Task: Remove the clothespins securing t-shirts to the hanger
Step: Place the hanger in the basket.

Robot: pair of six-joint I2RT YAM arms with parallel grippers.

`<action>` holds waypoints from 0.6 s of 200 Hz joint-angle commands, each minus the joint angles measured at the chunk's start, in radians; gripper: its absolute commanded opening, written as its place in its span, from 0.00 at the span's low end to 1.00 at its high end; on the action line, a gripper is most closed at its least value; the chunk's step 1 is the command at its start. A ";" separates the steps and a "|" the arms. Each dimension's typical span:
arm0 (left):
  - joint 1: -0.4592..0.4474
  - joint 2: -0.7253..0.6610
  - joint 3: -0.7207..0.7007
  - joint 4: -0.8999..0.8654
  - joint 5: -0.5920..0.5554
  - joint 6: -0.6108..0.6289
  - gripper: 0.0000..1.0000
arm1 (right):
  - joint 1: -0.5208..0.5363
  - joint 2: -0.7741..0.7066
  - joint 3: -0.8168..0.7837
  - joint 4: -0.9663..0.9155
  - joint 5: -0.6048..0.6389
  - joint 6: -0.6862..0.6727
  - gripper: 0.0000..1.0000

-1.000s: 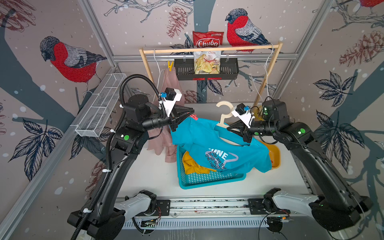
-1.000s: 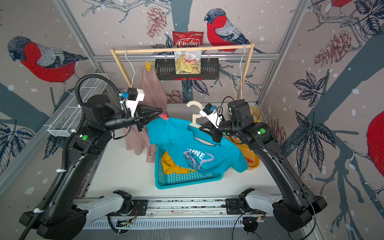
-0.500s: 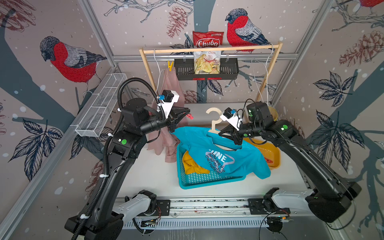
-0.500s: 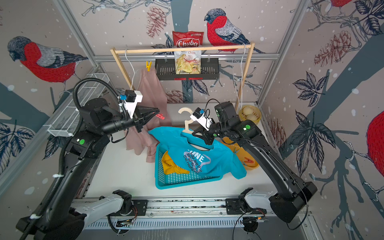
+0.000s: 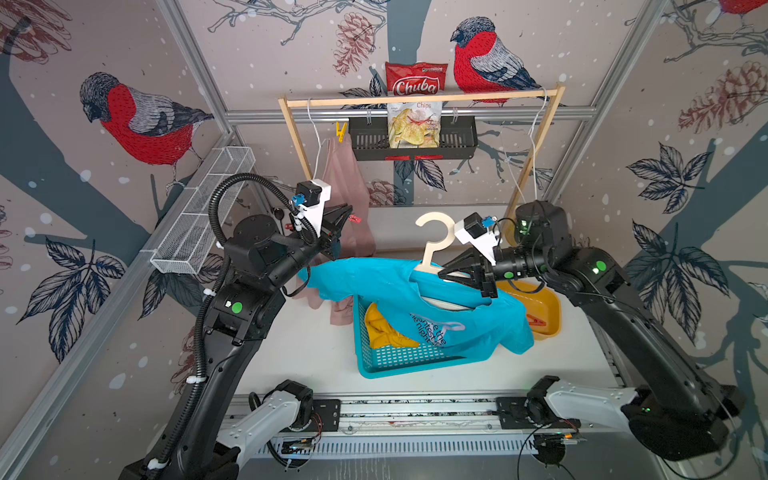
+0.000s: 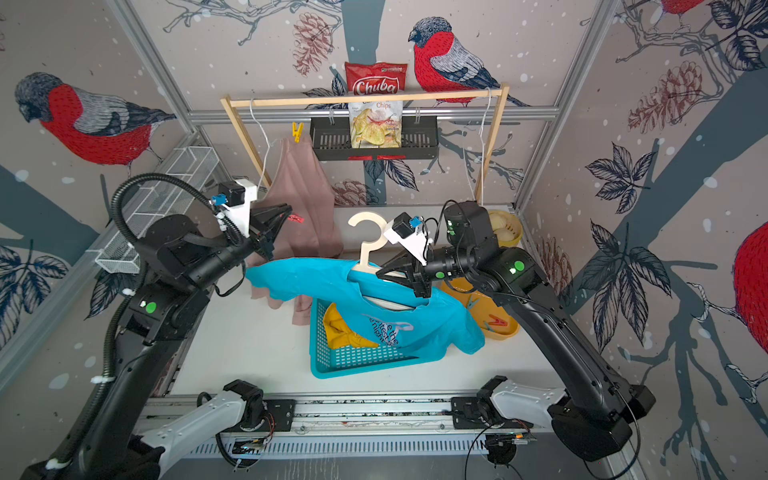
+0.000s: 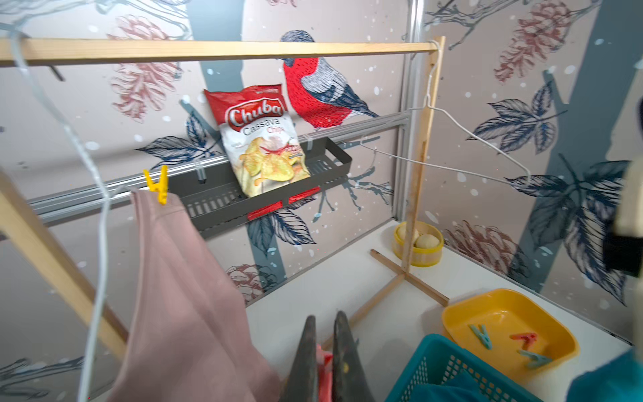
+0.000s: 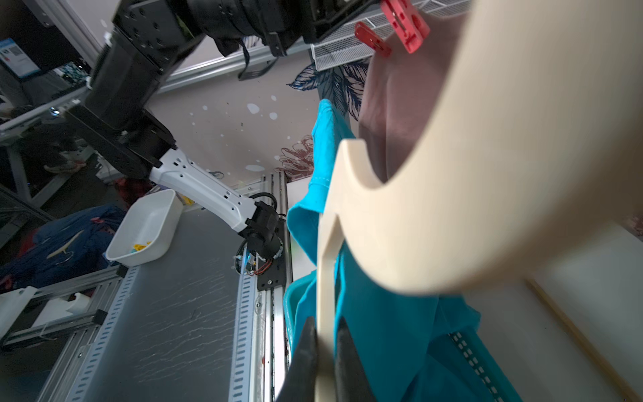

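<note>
Clothespins in three places. Red clothespin pinched between the nearly closed left jaws, held aloft in front of the pink t-shirt, well above the worktop; touching the cloth or not, impossible to tell. Yellow clothespin clipped on the top edge of that pink t-shirt, beside a white wire hanger under the wooden rail. Two light blue clothespins and a second red clothespin lying loose in the yellow tray on the worktop. Right jaws closed on the shoulder of a pale wooden hanger, hook upward, with the teal t-shirt draped over it. Lower part of that shirt lying across the teal basket. Yellow t-shirt bunched inside the basket.
</note>
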 commanded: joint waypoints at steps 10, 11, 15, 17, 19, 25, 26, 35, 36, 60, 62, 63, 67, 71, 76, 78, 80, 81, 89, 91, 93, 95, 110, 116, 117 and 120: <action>0.003 -0.003 -0.005 0.084 -0.083 -0.019 0.00 | -0.012 0.007 -0.052 0.044 -0.019 0.018 0.00; 0.003 -0.002 -0.005 0.084 -0.083 -0.019 0.00 | -0.013 0.008 -0.055 0.043 -0.019 0.017 0.00; 0.003 -0.001 -0.006 0.084 -0.083 -0.021 0.00 | -0.019 0.021 -0.065 0.037 -0.018 0.014 0.00; 0.002 -0.001 -0.007 0.084 -0.083 -0.022 0.00 | -0.020 0.024 -0.066 0.036 -0.019 0.013 0.00; 0.003 0.000 -0.006 0.082 -0.083 -0.022 0.00 | -0.021 0.029 -0.069 0.033 -0.021 0.015 0.00; 0.003 0.002 -0.008 0.081 -0.085 -0.022 0.00 | -0.026 0.047 -0.079 0.031 -0.028 0.017 0.00; 0.003 0.002 -0.009 0.080 -0.086 -0.022 0.00 | -0.026 0.049 -0.080 0.031 -0.028 0.018 0.00; 0.003 0.003 -0.013 0.080 -0.094 -0.026 0.00 | -0.028 0.073 -0.096 0.032 -0.035 0.025 0.00; 0.003 0.003 -0.014 0.079 -0.095 -0.027 0.00 | -0.028 0.074 -0.097 0.033 -0.035 0.025 0.00; 0.002 0.003 -0.033 0.080 -0.103 -0.048 0.00 | -0.027 0.167 -0.162 0.093 0.005 0.070 0.00; 0.003 0.004 -0.036 0.082 -0.102 -0.052 0.00 | -0.028 0.177 -0.166 0.096 0.010 0.074 0.00; 0.003 0.004 -0.037 0.081 -0.101 -0.054 0.00 | -0.028 0.181 -0.168 0.099 0.013 0.076 0.00; 0.003 0.005 -0.040 0.084 -0.099 -0.061 0.00 | -0.027 0.197 -0.175 0.103 0.025 0.081 0.03; 0.002 0.007 -0.045 0.088 -0.096 -0.069 0.00 | -0.027 0.217 -0.178 0.106 0.038 0.085 0.06; 0.002 0.007 -0.053 0.093 -0.091 -0.082 0.00 | -0.028 0.242 -0.178 0.102 0.057 0.090 0.09; 0.002 0.007 -0.058 0.094 -0.090 -0.090 0.00 | -0.028 0.254 -0.176 0.100 0.064 0.094 0.11; 0.002 0.007 -0.062 0.097 -0.088 -0.096 0.00 | -0.028 0.262 -0.175 0.095 0.072 0.096 0.12; 0.002 0.006 -0.065 0.099 -0.088 -0.100 0.00 | -0.028 0.269 -0.174 0.094 0.076 0.097 0.14; 0.003 0.006 -0.085 0.114 -0.080 -0.128 0.00 | -0.027 0.308 -0.163 0.075 0.108 0.106 0.27; 0.003 0.005 -0.090 0.117 -0.077 -0.136 0.00 | -0.026 0.316 -0.159 0.069 0.114 0.105 0.29; 0.003 0.004 -0.094 0.120 -0.075 -0.144 0.00 | -0.026 0.326 -0.155 0.063 0.122 0.105 0.32; 0.002 0.004 -0.100 0.125 -0.072 -0.152 0.00 | -0.026 0.334 -0.150 0.055 0.128 0.105 0.34; 0.002 0.004 -0.140 0.152 -0.051 -0.214 0.00 | -0.018 0.377 -0.117 0.007 0.192 0.103 0.53; 0.003 0.005 -0.156 0.164 -0.039 -0.241 0.00 | -0.013 0.384 -0.108 -0.008 0.227 0.105 0.57; 0.003 0.005 -0.157 0.166 -0.036 -0.245 0.00 | -0.013 0.384 -0.108 -0.008 0.227 0.105 0.57; 0.002 0.006 -0.165 0.175 -0.026 -0.258 0.00 | -0.011 0.385 -0.106 -0.010 0.240 0.106 0.59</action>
